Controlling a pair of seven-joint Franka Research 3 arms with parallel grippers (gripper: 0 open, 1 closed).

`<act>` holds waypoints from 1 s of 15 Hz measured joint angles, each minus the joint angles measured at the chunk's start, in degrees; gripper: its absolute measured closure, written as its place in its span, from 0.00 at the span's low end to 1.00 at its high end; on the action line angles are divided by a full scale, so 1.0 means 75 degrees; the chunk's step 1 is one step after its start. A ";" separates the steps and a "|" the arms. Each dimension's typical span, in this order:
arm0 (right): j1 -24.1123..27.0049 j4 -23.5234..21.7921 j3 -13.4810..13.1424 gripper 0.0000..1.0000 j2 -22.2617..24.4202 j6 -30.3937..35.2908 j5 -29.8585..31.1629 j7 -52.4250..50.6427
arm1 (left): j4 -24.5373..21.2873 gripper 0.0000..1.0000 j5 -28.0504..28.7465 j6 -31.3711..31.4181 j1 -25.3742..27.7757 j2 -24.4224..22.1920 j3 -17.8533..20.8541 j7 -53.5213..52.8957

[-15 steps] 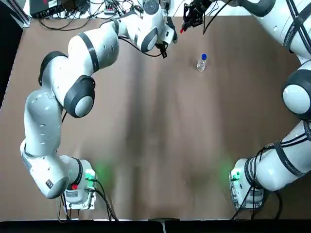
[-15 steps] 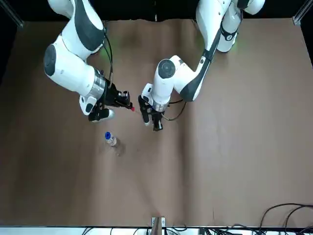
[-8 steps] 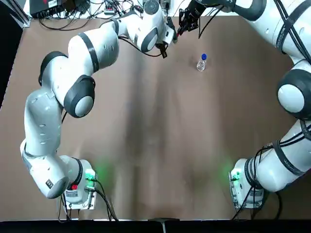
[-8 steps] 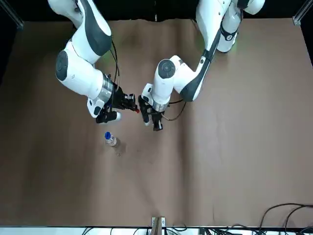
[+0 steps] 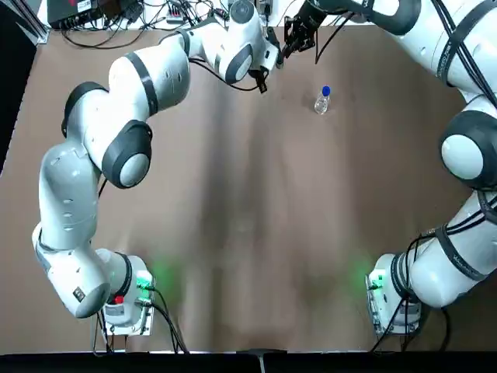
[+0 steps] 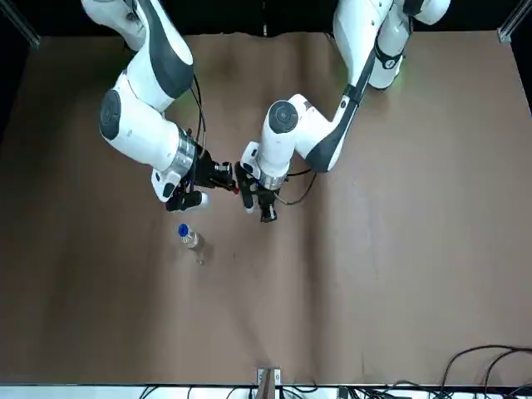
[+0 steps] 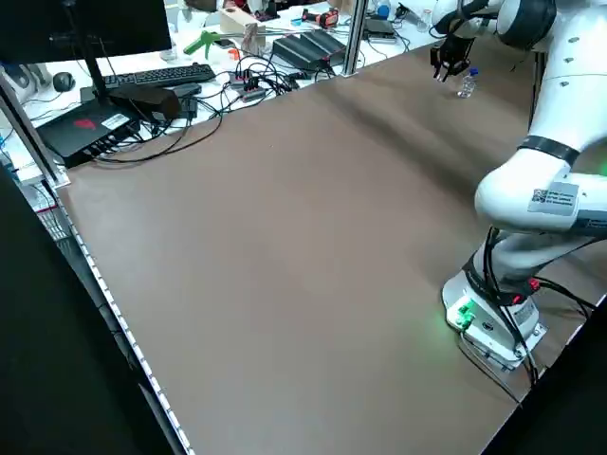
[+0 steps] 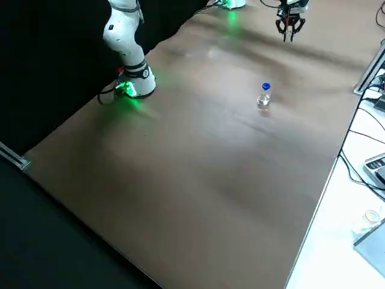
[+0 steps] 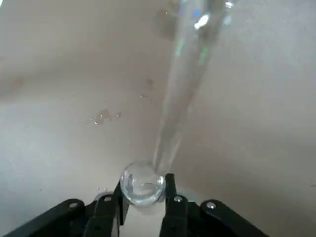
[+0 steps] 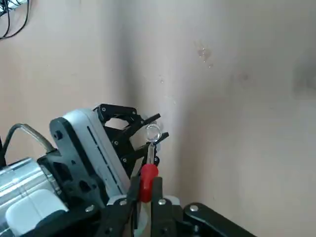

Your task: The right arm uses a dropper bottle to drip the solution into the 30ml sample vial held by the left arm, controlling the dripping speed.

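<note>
Here, glassy round vial (image 9: 142, 183); rubbery red dropper bulb (image 10: 148, 182).Clearly, glassy round vial (image 9: 142, 183) beside rubbery red dropper bulb (image 10: 148, 182).

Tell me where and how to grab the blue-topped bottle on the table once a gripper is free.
I'd grip the clear body just below the blue top, coming down from above with one finger on either side. The bottle stands upright and its body looks round, so finger direction should matter little. Squeezing the top instead might tip it.

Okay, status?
Left end effector: clamped on clear glass vial. Right end effector: gripping red-bulbed clear dropper, tip at vial mouth. Drops unseen.
</note>
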State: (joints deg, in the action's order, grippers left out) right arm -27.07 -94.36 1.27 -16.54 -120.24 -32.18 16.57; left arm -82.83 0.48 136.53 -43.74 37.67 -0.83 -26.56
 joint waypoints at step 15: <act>-0.0104 0.0001 -0.0006 0.88 -0.0129 -0.0376 0.0006 -0.0003 | -0.0003 0.68 0.0000 -0.0001 -0.0001 0.0001 0.0008 0.0000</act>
State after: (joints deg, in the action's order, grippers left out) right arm -27.85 -94.36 1.23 -17.50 -123.06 -32.14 16.54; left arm -82.85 0.48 136.52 -43.74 37.68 -0.77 -26.56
